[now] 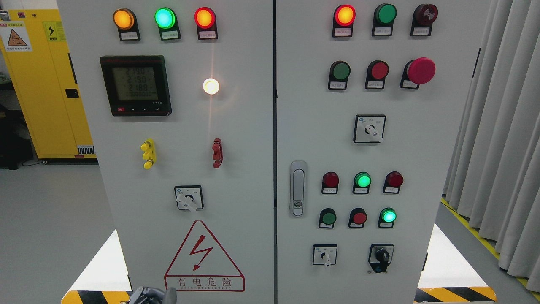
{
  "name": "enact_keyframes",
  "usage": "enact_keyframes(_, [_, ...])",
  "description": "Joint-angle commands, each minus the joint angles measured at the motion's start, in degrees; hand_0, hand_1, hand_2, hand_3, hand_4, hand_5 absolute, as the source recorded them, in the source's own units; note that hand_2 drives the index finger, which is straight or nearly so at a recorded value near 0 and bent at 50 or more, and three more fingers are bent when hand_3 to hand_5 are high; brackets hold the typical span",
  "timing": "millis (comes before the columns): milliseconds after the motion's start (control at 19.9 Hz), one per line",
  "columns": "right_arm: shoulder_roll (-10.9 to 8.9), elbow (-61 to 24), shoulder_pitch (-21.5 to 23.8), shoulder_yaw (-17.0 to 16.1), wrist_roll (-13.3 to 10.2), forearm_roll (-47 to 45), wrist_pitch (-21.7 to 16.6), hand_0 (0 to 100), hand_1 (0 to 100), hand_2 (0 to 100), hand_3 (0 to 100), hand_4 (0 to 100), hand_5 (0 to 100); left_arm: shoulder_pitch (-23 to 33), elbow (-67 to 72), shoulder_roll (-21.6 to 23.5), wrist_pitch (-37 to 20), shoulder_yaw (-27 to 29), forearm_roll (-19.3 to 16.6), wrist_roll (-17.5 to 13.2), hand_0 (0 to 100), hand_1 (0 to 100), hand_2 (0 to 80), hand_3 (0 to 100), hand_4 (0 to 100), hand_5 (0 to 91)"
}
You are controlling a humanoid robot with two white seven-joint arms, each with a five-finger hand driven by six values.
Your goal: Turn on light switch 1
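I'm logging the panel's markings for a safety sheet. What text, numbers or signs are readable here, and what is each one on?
"有电危险": red lightning triangle sign on the left cabinet door.
"219.0", roughly, with two similar rows below: digital meter; digits blurred, so uncertain.
Black lightning bolt symbol: yellow label on the yellow cabinet.
Warning triangle sticker beside it: text too small.
Nameplates under the lamps and buttons, switch dial markings: too small to read.
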Motion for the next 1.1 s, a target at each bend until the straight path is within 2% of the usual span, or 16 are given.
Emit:
enact_keyframes(0, [0.00, 0.0, 0.0, 0.0, 0.0, -1.7, 0.0, 0, 50, 4, 0, 0, 0, 6.4, 15.6, 2.9, -4.8, 7.8, 5.0, -1.7, 1, 40, 61.8, 86, 94, 81.4])
enact_keyframes(150, [0.00, 0.0, 0.0, 0.0, -0.1, -1.7, 0.0, 0, 50, 4, 0, 0, 0, 7.7, 27.4, 3.3, -9.8, 9.0, 7.6, -3.8, 1, 40, 58.5, 82, 90, 73.7])
enact_keyframes(201, [0.00, 0.0, 0.0, 0.0, 0.0, -1.7, 0.0, 0, 50, 4, 0, 0, 0, 7.9, 31.9, 3.6, -11.3, 9.1, 7.9, -5.2, 1, 40, 57.8, 81, 89, 71.1])
enact_keyframes(351, [0.00, 0.0, 0.0, 0.0, 0.0, -1.7, 0.0, 0, 50, 4, 0, 0, 0, 8.4, 45.9, 3.7, -16.5, 9.1, 8.0, -10.8, 0, 40, 51.2, 71, 80, 56.0])
enact_keyframes(401, [0.00, 0.0, 0.0, 0.0, 0.0, -1.7, 0.0, 0, 50, 4, 0, 0, 0, 8.4, 50.4, 3.7, -17.8, 9.1, 8.0, -12.4, 0, 39, 46.0, 65, 73, 48.9])
enact_keyframes(551, [0.00, 0.0, 0.0, 0.0, 0.0, -1.7, 0.0, 0, 50, 4, 0, 0, 0, 8.4, 61.9, 3.7, -18.7, 8.8, 7.5, -16.7, 0, 39, 36.9, 52, 63, 34.3])
enact_keyframes(602, [0.00, 0.0, 0.0, 0.0, 0.0, -1.7, 0.0, 0, 50, 4, 0, 0, 0, 8.4, 65.0, 3.7, -18.6, 8.7, 7.4, -17.9, 0, 41, 27.4, 42, 52, 19.4])
enact_keyframes(652, [0.00, 0.0, 0.0, 0.0, 0.0, -1.7, 0.0, 0, 50, 4, 0, 0, 0, 8.4, 67.7, 3.7, -18.5, 8.6, 7.2, -19.1, 1, 41, 27.2, 42, 52, 19.0])
enact_keyframes(702, [0.00, 0.0, 0.0, 0.0, 0.0, -1.7, 0.0, 0, 50, 4, 0, 0, 0, 8.4, 71.5, 3.7, -18.3, 8.4, 7.2, -20.4, 2, 41, 24.8, 38, 48, 13.5])
enact_keyframes(752, [0.00, 0.0, 0.0, 0.0, 0.0, -1.7, 0.0, 0, 50, 4, 0, 0, 0, 8.2, 74.9, 3.6, -18.1, 8.3, 7.1, -21.8, 5, 41, 16.1, 29, 41, 4.2])
enact_keyframes(802, [0.00, 0.0, 0.0, 0.0, 0.0, -1.7, 0.0, 0, 50, 4, 0, 0, 0, 7.8, 78.3, 3.6, -18.0, 8.3, 7.1, -23.1, 9, 41, 14.2, 27, 39, 3.0])
enact_keyframes(852, [0.00, 0.0, 0.0, 0.0, 0.0, -1.7, 0.0, 0, 50, 4, 0, 0, 0, 7.6, 80.9, 3.7, -17.9, 8.2, 7.0, -23.9, 13, 41, 8.3, 20, 35, 0.0])
enact_keyframes(952, [0.00, 0.0, 0.0, 0.0, 0.0, -1.7, 0.0, 0, 50, 4, 0, 0, 0, 6.5, 86.9, 3.7, -15.7, 7.6, 7.0, -25.7, 17, 40, 4.9, 15, 31, 0.0])
enact_keyframes(1003, [0.00, 0.0, 0.0, 0.0, 0.0, -1.7, 0.0, 0, 50, 4, 0, 0, 0, 6.0, 89.3, 3.7, -14.3, 7.2, 7.0, -26.5, 19, 39, 0.0, 10, 27, 0.0])
enact_keyframes(1053, [0.00, 0.0, 0.0, 0.0, 0.0, -1.7, 0.0, 0, 50, 4, 0, 0, 0, 5.6, 91.1, 3.7, -12.6, 6.7, 7.0, -27.1, 19, 39, 0.0, 10, 26, 0.0])
